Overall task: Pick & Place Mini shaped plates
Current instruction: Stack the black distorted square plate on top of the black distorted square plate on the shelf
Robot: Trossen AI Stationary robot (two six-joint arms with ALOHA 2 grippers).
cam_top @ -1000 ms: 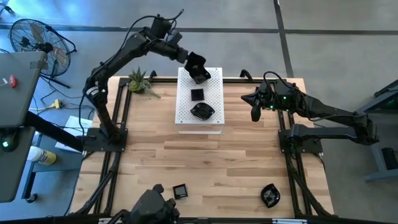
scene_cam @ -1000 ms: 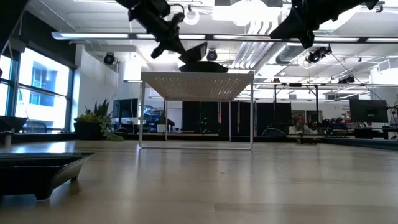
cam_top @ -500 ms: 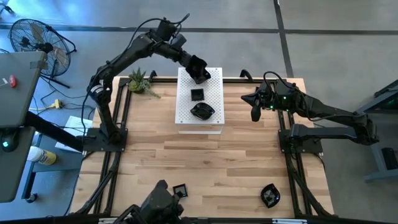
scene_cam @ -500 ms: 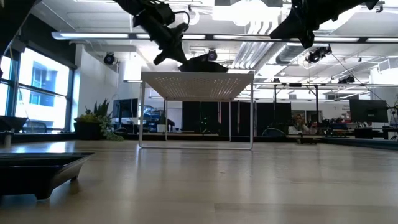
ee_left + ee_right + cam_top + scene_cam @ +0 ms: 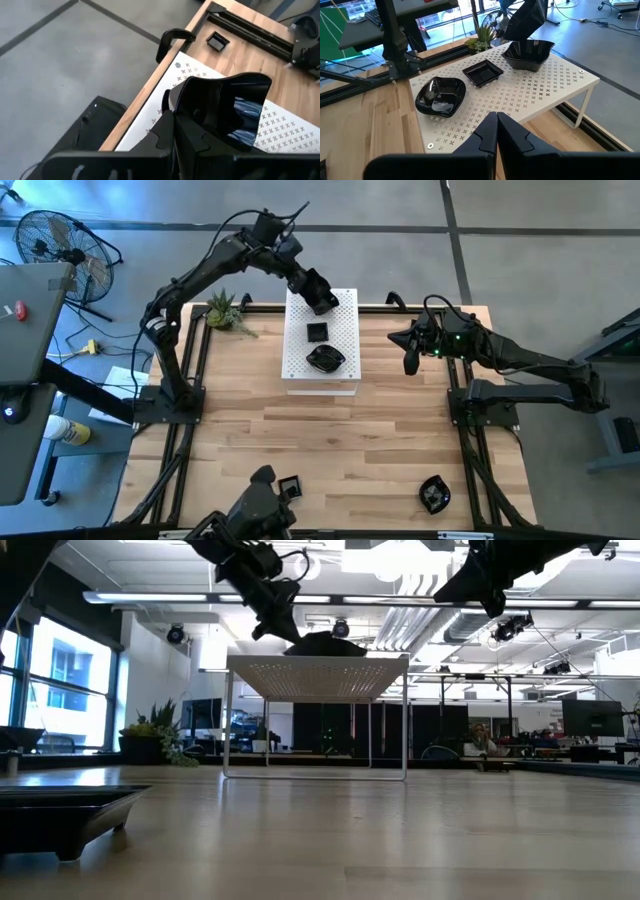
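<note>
My left gripper (image 5: 314,288) is shut on a glossy black wavy-edged dish (image 5: 322,301) at the far end of the white perforated board (image 5: 342,375). The dish also shows in the right wrist view (image 5: 529,54) and the left wrist view (image 5: 235,107). A small square dish (image 5: 317,332) and two wavy dishes (image 5: 325,358) rest on the board. Two more dishes lie near the table's front edge, one square (image 5: 290,487) and one rounded (image 5: 433,494). My right gripper (image 5: 410,364) is shut and empty, held above the table to the right of the board. My left gripper pinches the dish's wall at its rim (image 5: 196,111), on the side toward the table's far left. The fingers slant down from the far left. The dish is tilted, above another dish on the board's far end (image 5: 555,67).
A small green spiky plant (image 5: 224,308) stands at the table's far left corner. A black clamp (image 5: 172,37) and a small square black tray (image 5: 218,41) are at the far edge, right of the board. The board stands raised on thin legs (image 5: 228,730).
My left gripper has gone down toward the board's far end with the dish. The dish was tilted and above the board. It is still tilted and above the board.
</note>
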